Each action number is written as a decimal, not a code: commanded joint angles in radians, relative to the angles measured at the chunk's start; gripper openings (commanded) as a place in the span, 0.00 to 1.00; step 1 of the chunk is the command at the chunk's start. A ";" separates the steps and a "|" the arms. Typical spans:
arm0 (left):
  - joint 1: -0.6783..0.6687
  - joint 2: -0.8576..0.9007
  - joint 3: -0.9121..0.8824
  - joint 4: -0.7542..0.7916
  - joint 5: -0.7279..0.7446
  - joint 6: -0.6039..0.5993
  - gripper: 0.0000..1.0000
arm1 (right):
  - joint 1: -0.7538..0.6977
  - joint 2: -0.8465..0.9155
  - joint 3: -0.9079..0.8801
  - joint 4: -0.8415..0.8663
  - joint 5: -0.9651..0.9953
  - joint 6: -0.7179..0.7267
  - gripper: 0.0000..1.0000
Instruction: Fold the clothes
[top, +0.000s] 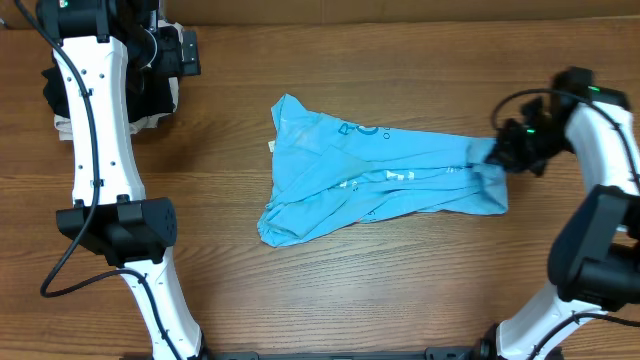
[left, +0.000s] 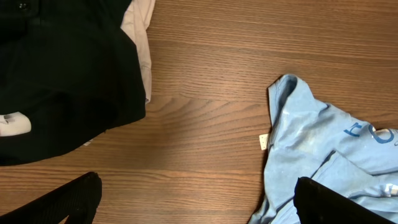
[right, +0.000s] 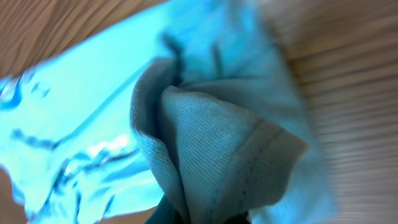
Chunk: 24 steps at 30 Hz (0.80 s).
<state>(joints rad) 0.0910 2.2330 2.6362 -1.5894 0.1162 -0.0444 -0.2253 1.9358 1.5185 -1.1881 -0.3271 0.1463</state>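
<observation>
The clothes are one light sky-blue T-shirt (top: 370, 175), lying crumpled and stretched sideways across the middle of the table, with white print showing on it. My right gripper (top: 497, 155) is shut on the shirt's right end. In the right wrist view a bunched fold of the shirt (right: 217, 137) fills the frame and runs down into the shut right gripper (right: 205, 219). My left gripper (top: 186, 52) hovers at the far left, away from the shirt. In the left wrist view the left gripper (left: 199, 205) is open over bare wood, one fingertip (left: 336, 202) overlapping the shirt's edge (left: 311, 143).
A black garment (left: 62, 81) with a white tag (left: 13, 123) lies at the table's far-left corner, over a beige garment (left: 142, 37). The same black garment (top: 150, 90) sits beside the left arm in the overhead view. Bare wood (top: 400, 290) surrounds the shirt.
</observation>
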 joint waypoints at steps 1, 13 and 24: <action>-0.012 0.004 0.008 0.001 0.004 0.015 1.00 | 0.122 -0.045 0.026 0.005 -0.026 0.040 0.04; -0.013 0.058 0.002 0.000 0.013 0.014 1.00 | 0.441 -0.043 0.026 0.119 0.023 0.208 0.09; -0.014 0.064 0.002 -0.019 0.027 0.015 1.00 | 0.540 -0.043 0.026 0.233 0.042 0.281 0.77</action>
<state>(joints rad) 0.0906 2.2883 2.6358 -1.5959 0.1196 -0.0444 0.3080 1.9324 1.5185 -0.9581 -0.2993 0.3996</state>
